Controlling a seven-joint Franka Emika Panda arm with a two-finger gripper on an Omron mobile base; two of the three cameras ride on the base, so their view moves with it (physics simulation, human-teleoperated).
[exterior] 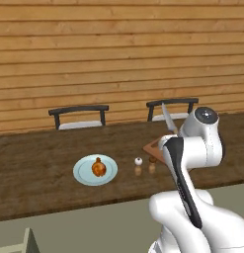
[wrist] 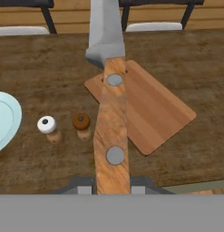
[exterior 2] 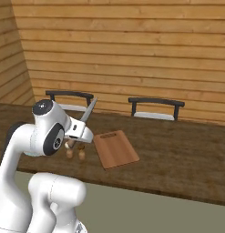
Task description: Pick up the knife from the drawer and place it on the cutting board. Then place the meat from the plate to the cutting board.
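Observation:
My gripper (wrist: 112, 183) is shut on the knife's (wrist: 112, 118) wooden handle, and the silver blade points away from the hand. The knife (exterior 2: 89, 111) hangs above the dark wooden counter, just left of the reddish-brown cutting board (wrist: 154, 108), tip raised toward the wall. From the right base, the gripper (exterior 2: 82, 125) sits at the end of the white hand, near the board's (exterior 2: 115, 149) left corner. The orange-brown meat (exterior: 98, 168) lies on the pale blue plate (exterior: 83, 174), left of the board (exterior: 152, 147). A pale grey-green corner of the drawer (exterior: 25, 241) pokes in at the bottom left.
Two small shakers, one white-topped (wrist: 46, 124) and one brown-topped (wrist: 81, 122), stand between plate and board. Two dark chairs (exterior: 79, 114) (exterior: 172, 105) stand behind the counter (exterior: 39, 163) against a wooden plank wall. The counter's near edge runs just below the shakers.

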